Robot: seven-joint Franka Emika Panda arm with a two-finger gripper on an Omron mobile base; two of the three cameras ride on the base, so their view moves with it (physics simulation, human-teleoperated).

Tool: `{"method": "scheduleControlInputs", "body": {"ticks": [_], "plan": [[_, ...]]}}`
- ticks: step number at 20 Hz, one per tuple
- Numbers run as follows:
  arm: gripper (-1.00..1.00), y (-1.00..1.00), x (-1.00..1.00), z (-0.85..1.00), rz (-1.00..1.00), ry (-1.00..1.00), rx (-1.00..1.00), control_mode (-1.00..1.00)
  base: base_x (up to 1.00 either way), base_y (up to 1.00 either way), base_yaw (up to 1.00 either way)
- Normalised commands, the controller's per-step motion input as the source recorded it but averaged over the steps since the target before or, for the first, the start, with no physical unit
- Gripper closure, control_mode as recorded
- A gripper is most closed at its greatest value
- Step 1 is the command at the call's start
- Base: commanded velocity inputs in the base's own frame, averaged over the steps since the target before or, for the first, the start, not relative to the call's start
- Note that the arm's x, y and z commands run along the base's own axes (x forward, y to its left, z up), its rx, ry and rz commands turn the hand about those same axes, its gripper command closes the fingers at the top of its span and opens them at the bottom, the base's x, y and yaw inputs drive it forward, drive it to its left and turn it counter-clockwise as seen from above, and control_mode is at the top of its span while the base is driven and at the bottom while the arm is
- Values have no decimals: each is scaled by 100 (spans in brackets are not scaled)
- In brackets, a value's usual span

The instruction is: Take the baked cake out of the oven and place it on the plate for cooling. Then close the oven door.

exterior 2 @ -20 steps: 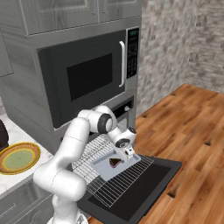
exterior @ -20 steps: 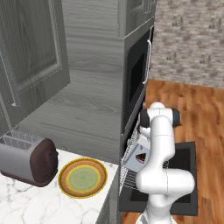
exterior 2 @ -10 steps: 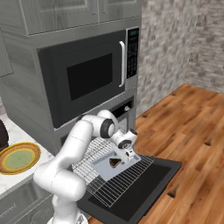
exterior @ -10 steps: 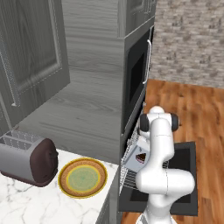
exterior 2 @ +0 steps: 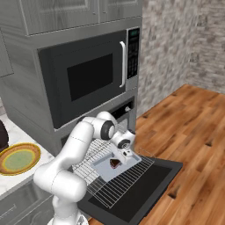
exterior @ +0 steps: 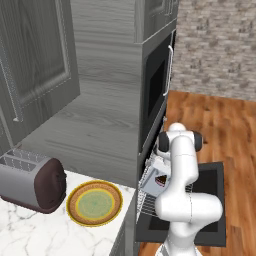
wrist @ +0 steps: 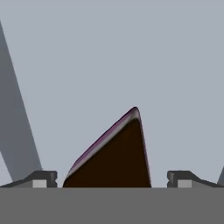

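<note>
In the left base view we see the arm bent low over the pulled-out wire rack [exterior: 150, 197], and its elbow hides most of the gripper. The baked cake [exterior: 161, 180] peeks out as a small dark wedge on the grey baking tray [exterior: 150, 181]. The oven door [exterior: 212, 200] lies folded down flat, largely covered by the arm. On the marble counter [exterior: 30, 232] the plate [exterior: 94, 203] sits just beside the toaster [exterior: 32, 184], well apart from the cake.

In the right base view the gripper [exterior 2: 125, 154] shows plainly, hanging right over the cake [exterior 2: 115, 163], which rests on the tray [exterior 2: 115, 169] atop the rack [exterior 2: 115, 180]. Here the microwave [exterior 2: 90, 77] appears above the oven [exterior 2: 121, 112], and the plate [exterior 2: 17, 158] is cut off at the left edge.

In the hand view the cake [wrist: 111, 153] rises between the two dark fingertips [wrist: 41, 178], with tray showing on both sides: the jaws are spread wide, gripping nothing. The wedge's base is hidden at the bottom.
</note>
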Motion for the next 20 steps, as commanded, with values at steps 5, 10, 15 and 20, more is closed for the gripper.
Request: {"method": "scheduleControlInputs", "body": {"ticks": [5,10,15,20], "plan": [[-100,17,0,-8,-4,8,0,-100,0,0,0],[-100,3,0,-16,-6,6,0,-100,0,0,0],[-100,0,0,-21,-6,6,0,-100,0,0,0],[-100,0,0,-21,-7,6,0,-100,0,0,0]]}}
